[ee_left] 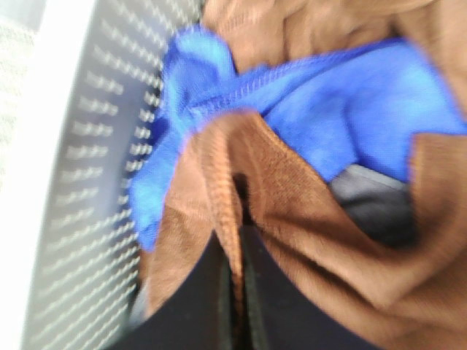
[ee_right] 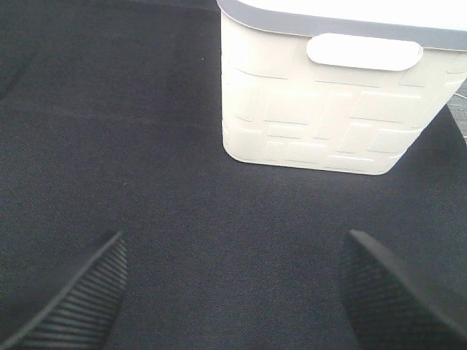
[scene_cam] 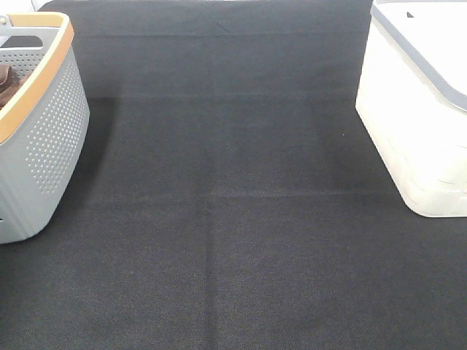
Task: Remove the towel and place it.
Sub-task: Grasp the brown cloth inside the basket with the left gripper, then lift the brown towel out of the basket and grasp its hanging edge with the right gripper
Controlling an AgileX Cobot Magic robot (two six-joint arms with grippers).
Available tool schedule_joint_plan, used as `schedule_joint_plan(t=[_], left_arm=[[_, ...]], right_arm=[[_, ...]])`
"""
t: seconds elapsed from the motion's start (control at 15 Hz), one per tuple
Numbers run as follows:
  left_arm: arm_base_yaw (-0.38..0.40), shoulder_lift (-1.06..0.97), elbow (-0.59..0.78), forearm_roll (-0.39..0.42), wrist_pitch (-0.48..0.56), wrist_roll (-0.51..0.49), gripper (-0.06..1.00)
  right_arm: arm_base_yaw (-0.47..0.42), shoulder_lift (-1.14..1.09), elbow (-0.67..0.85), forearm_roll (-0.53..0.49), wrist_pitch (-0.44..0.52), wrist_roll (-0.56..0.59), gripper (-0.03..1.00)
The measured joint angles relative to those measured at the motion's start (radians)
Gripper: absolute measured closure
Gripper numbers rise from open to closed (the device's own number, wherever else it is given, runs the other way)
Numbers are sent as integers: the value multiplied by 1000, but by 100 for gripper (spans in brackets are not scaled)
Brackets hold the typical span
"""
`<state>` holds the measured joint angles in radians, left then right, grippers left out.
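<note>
Left wrist view shows the left gripper [ee_left: 238, 251] clamped on the towel [ee_left: 306, 226] at a stitched fold; it likely handles limp and light. The right gripper [ee_right: 233, 299] has its jaws apart.

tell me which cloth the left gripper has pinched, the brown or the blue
The reddish-brown towel: a fold of it is clamped in the left gripper. The blue cloth lies beyond it, outside the grip.

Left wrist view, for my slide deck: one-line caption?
Left gripper pinching a fold of the brown towel, beside a blue cloth, inside the perforated grey basket.
</note>
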<state>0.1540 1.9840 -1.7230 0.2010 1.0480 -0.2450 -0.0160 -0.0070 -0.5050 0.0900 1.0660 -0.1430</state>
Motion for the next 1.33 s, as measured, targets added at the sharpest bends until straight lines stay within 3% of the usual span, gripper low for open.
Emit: schedule_joint_plan(t=[0.2,0.47,0.67,0.8,0.93,1.13,1.2,1.33], left_arm=[[0,-59,-37,-18,22,18,94],[0,-227,-146,-214,-3,52,94],[0,-337,-165,-492,-115,126,94],[-10,-387,-165,-685,-158,233,94],[-72,-424,-165,-855,-233,334,94],[-184,-431,-165,-898,-342,374,94],[-271,-431,-165,-900,-392,397,94],[-372,-431,-165,-900,-454,435,94]], right_arm=[[0,0,0,0,0,0,21],[0,0,0,2,0,0,21],[0,0,0,49,-1,26,21],[0,0,0,126,-39,89,21],[0,34,-8,248,-97,107,21],[0,122,-8,363,-131,70,21],[0,187,-8,448,-143,-15,21],[0,250,-8,584,-175,-171,21]])
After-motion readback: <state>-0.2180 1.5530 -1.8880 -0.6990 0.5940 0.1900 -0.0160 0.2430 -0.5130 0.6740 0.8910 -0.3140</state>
